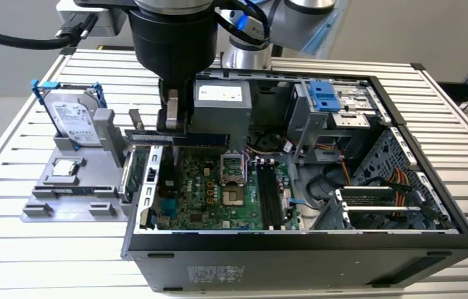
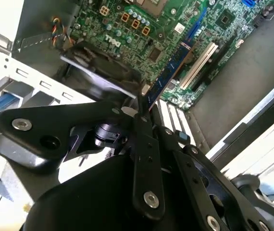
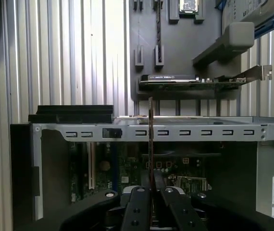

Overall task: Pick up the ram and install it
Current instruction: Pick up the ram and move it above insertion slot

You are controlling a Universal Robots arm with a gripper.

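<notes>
Slim, long dark-blue circuit-board ram (image 1: pixel 192 138) pinched btw fingers of black gripper (image 1: pixel 171 128), held level over side wall of open black PC case (image 1: pixel 300 261). First wrist view: ram edge-on, thin strip. Second wrist view: its flat face, above green motherboard (image 2: pixel 127 29).

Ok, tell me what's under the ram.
The ram, shut in the claw, hangs above the case rim and the motherboard inside. In the first wrist view the claw covers the board beneath the ram's near end.
</notes>
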